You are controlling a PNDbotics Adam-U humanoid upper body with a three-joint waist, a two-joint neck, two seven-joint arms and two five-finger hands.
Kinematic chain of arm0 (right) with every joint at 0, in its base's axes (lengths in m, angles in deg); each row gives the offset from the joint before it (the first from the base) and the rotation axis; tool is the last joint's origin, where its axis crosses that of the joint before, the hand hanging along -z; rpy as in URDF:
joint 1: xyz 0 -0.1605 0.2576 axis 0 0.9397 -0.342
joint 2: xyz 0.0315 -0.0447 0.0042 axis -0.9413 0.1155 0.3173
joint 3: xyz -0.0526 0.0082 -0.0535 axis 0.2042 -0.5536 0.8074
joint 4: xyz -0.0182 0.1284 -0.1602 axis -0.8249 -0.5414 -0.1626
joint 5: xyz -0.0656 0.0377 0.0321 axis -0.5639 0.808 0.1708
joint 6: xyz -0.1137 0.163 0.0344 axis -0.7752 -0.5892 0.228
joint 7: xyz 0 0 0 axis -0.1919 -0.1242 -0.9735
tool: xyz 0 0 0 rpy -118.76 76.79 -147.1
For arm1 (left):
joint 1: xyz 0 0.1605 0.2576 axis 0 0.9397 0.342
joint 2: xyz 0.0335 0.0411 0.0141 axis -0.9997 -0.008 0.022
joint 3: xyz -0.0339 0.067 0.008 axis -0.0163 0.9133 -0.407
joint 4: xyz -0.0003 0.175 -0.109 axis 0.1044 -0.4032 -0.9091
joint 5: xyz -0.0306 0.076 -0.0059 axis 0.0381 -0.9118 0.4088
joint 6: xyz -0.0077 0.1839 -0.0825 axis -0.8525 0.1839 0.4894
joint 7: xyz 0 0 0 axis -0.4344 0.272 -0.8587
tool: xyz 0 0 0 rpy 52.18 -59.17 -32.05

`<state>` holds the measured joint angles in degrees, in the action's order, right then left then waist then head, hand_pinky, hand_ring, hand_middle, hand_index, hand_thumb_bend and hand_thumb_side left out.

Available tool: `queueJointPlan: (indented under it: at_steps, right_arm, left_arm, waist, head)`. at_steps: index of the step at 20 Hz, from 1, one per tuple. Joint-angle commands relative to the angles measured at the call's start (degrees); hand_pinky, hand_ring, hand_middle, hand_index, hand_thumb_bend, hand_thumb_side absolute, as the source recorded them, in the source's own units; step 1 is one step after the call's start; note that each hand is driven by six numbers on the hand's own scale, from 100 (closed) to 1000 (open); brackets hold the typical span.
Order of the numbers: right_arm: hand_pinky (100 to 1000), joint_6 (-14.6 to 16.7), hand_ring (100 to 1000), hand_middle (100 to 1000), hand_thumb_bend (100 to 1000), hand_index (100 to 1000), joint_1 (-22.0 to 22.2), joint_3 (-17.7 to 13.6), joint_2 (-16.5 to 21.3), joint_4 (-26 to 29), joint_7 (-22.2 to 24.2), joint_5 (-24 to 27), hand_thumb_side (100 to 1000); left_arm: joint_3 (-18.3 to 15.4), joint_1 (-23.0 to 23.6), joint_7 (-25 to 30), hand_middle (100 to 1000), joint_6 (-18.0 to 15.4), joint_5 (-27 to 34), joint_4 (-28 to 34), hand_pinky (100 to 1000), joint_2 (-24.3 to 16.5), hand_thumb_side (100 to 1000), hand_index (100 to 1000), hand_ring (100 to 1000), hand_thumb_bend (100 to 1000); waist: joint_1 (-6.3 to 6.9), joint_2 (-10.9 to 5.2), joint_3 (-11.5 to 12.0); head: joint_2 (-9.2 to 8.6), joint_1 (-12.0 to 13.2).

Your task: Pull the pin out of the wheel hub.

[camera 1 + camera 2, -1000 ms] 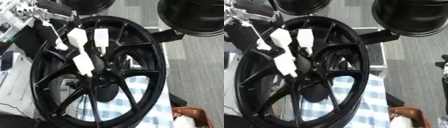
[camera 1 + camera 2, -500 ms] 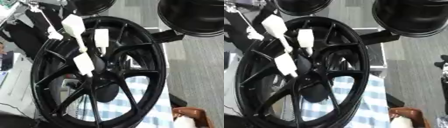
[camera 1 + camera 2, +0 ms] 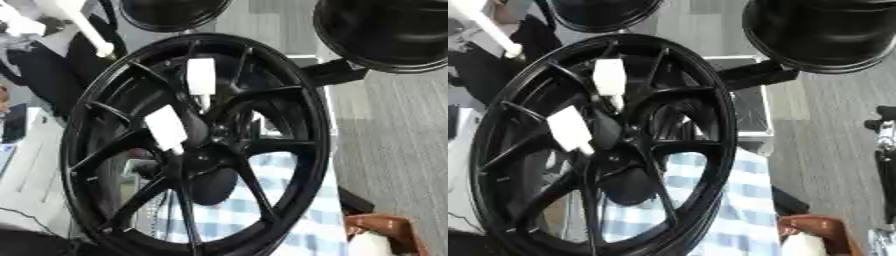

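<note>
We see the wheel [image 3: 320, 131] standing on edge and filling most of both views, its hub [image 3: 206, 156] a little below the middle. One white pin [image 3: 80, 21] is clear of the wheel, up in the top left corner. It slants down to the right, and its narrow tip ends just outside the rim, apart from the spokes. Its upper end is cut off by the picture's top edge.

Just beside that pin, at the left edge, a pale blurred shape is all we get of the left hand [image 3: 14, 24]. It is close against the pin's upper part. It is closed on the pin, though most of it lies outside the picture.

Two more white pins sit in the wheel. The upper pin [image 3: 200, 76] stands upright between the spokes above the hub. The lower pin [image 3: 165, 128] is tilted, just up and left of the hub, with its thin end pointing toward it.

Behind the lower spokes we see a blue checked cloth [image 3: 308, 220]. Two other dark wheels [image 3: 385, 30] hang along the top, both cut off by the edge. A brown thing [image 3: 381, 231] in the lower right corner is too blurred for us to make out.
</note>
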<state>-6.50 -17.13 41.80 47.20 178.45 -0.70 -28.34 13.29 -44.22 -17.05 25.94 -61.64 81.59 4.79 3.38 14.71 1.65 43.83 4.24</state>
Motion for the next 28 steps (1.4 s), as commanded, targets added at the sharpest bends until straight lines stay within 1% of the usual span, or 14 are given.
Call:
queueJointPlan:
  at_steps: [1,5,9,11,12,14,15,17,19,21,22,23,25,28]
  right_arm:
    - [775,0.11,633,489,100,660,0.02,-0.56,0.95,1.01,-0.52,-0.72,685]
    - [775,0.27,633,489,100,660,-0.12,-0.59,0.94,1.01,-0.67,-0.72,684]
    - [776,0.41,633,489,100,660,-0.19,-0.62,0.98,1.01,-0.68,-0.64,683]
    - [776,0.44,633,489,100,661,-0.16,-0.69,0.94,1.01,-0.74,-0.65,683]
    - [776,0.48,633,489,100,661,-0.17,-0.72,0.94,1.01,-0.77,-0.66,682]
    - [776,0.55,633,489,100,661,-0.25,-0.72,0.91,1.01,-0.80,-0.62,683]
    - [776,0.55,633,489,100,660,-0.30,-0.68,0.87,1.01,-0.77,-0.56,683]
    - [776,0.52,633,489,100,660,-0.40,-0.57,0.78,1.01,-0.64,-0.40,683]
    - [776,0.55,632,488,100,660,-0.41,-0.56,0.69,1.01,-0.57,-0.34,683]
    - [776,0.56,632,488,100,660,-0.39,-0.57,0.57,1.01,-0.59,-0.31,685]
    - [776,0.55,632,488,100,660,-0.39,-0.58,0.51,1.01,-0.60,-0.30,686]
    - [776,0.52,632,488,100,660,-0.39,-0.58,0.44,1.01,-0.61,-0.29,686]
    - [776,0.45,632,487,100,660,-0.41,-0.58,0.35,1.01,-0.64,-0.28,687]
    - [776,0.38,632,487,100,660,-0.44,-0.57,0.29,1.01,-0.65,-0.24,687]
  left_arm:
    - [-5.51,2.01,-4.44,353,0.69,0.25,-3.44,609,-4.96,228,564,512,100]
    - [-8.87,5.96,-8.41,358,0.73,0.34,-7.06,611,-6.60,227,573,526,100]
    - [-10.41,7.70,-10.95,390,1.08,-0.51,-11.49,628,-6.99,210,606,543,100]
    - [-10.62,8.33,-11.69,466,0.86,-2.02,-13.71,671,-6.98,189,666,583,100]
    - [-10.59,8.57,-11.91,520,0.56,-3.06,-14.72,706,-6.89,202,710,618,100]
    - [-10.33,8.85,-12.27,704,-0.42,-5.52,-16.70,800,-6.41,377,851,768,100]
    - [-10.16,8.82,-12.66,767,-0.90,-6.87,-17.76,834,-6.01,432,888,810,138]
    - [-9.58,8.69,-13.65,824,-1.93,-9.48,-19.61,864,-5.06,504,914,850,177]
    - [-8.99,8.53,-14.16,839,-2.75,-11.45,-21.07,872,-4.22,512,919,859,203]
    - [-8.62,8.41,-14.33,841,-3.30,-12.84,-22.13,874,-3.62,481,919,860,202]
    - [-8.52,8.36,-14.27,844,-3.53,-13.25,-22.54,876,-3.38,425,920,862,206]
    - [-8.47,8.32,-14.21,844,-3.76,-13.55,-22.84,876,-3.21,401,920,861,206]
    - [-8.40,8.27,-14.00,843,-4.17,-13.79,-23.19,875,-2.95,256,920,861,210]
    - [-8.38,8.16,-13.76,834,-4.46,-13.54,-23.35,869,-2.74,298,918,854,195]
  waist:
    - [-0.18,-0.84,0.29]
    - [-0.54,-0.78,0.71]
    - [-0.75,-0.81,0.76]
    - [-0.83,-0.82,0.67]
    - [-0.86,-0.82,0.63]
    - [-0.90,-0.82,0.55]
    - [-0.94,-0.81,0.50]
    - [-1.06,-0.78,0.35]
    - [-1.20,-0.74,0.19]
    - [-1.30,-0.67,0.05]
    - [-1.33,-0.63,0.00]
    - [-1.35,-0.60,-0.03]
    - [-1.36,-0.56,-0.03]
    - [-1.38,-0.58,-0.03]
  head:
    - [0.29,-0.68]
    - [-0.25,-1.03]
    - [-0.79,-1.15]
    - [-1.01,-1.20]
    - [-1.07,-1.19]
    - [-1.20,-1.12]
    - [-1.30,-1.08]
    - [-1.52,-1.02]
    - [-1.70,-0.95]
    - [-1.82,-0.91]
    - [-1.85,-0.90]
    - [-1.85,-0.90]
    - [-1.79,-0.89]
    - [-1.67,-0.86]
